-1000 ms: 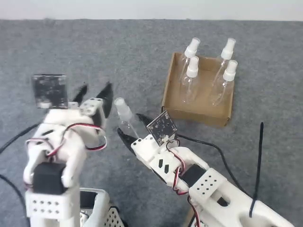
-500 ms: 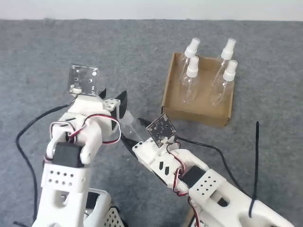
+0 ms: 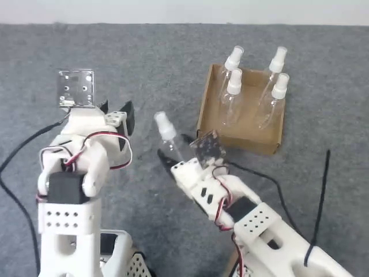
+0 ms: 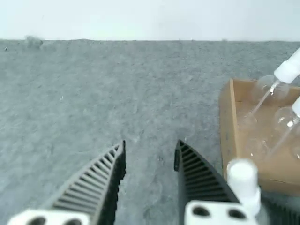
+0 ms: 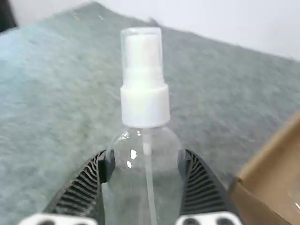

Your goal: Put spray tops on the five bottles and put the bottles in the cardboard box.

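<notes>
The fifth bottle (image 3: 169,143), spray top (image 5: 143,79) on, has been carried nearer the cardboard box (image 3: 239,140), upright and clamped in the right gripper (image 5: 145,164); the left gripper (image 4: 149,157) has drawn back, jaws spread and empty. Four capped bottles (image 3: 230,103) sit in the box, so only boxing this one appears to remain.

A grey, felt-like cloth covers the whole surface (image 3: 144,63). Along its far edge stands a plain, pale wall (image 3: 184,11). The light is soft and even.
</notes>
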Available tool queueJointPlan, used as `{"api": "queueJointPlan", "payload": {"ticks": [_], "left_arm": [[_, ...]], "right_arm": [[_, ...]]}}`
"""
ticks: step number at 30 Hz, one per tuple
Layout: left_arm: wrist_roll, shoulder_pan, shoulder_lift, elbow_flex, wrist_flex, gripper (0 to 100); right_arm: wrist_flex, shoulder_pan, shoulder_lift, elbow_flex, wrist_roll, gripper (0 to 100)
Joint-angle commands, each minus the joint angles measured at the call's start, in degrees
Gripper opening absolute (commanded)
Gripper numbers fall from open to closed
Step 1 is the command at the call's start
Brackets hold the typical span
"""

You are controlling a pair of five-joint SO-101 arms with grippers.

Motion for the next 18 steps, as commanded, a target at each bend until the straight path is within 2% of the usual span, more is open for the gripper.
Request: {"api": "queueJointPlan", "payload": {"ticks": [1, 5, 10, 15, 18], "left_arm": [[-0.1, 0.0, -3.7, -2.4, 0.7, 15], [-2.6, 1.9, -14.7, 1.4, 1.3, 15], [-5.9, 6.2, -25.7, 11.8, -0.2, 16], [-5.7, 8.4, -32.6, 20.6, -2.3, 25], [-6.1, 11.3, -35.9, 24.2, -2.2, 26]], "right_arm": [[6.2, 3.5, -0.1, -8.5, -0.6, 0.6], [13.6, 5.4, 0.0, -15.1, -0.4, 0.6], [22.8, 5.2, 0.6, -25.8, -0.3, 0.6], [30.4, 5.4, 0.9, -37.5, -0.2, 0.6], [33.7, 5.5, 3.9, -44.0, -0.2, 0.6]]}}
